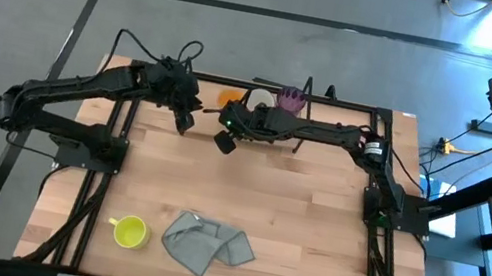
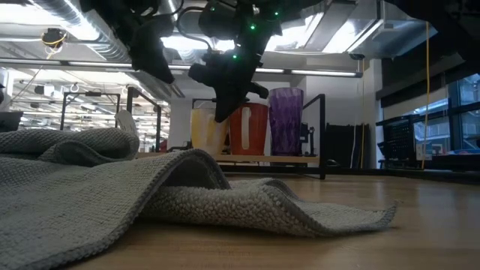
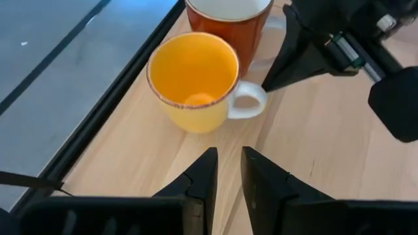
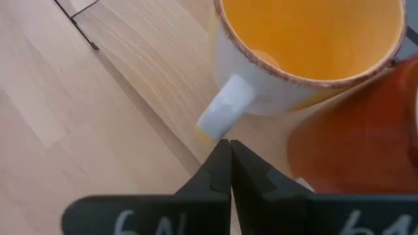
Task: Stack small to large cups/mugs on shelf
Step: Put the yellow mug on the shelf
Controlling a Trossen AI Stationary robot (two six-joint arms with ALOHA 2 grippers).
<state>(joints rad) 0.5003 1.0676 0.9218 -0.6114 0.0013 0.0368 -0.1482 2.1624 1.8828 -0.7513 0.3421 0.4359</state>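
On the shelf at the table's far edge stand an orange mug with a white handle, a red-orange cup with a white inside and a purple tumbler. A yellow-green mug stands near the front left of the table. My left gripper hovers in front of the orange mug, narrowly open with nothing between its fingers. My right gripper is shut, its tip at the orange mug's handle. My right gripper's shut fingertips come slanting down from the table's right side to the outer end of the orange mug's white handle. Whether they touch the handle I cannot tell. The mug stands upright on the shelf's wooden base.
A crumpled grey cloth lies at the front middle of the table and fills the foreground of the low view. Black frame rails run along both sides of the table. Bare wood lies between the shelf and the cloth.
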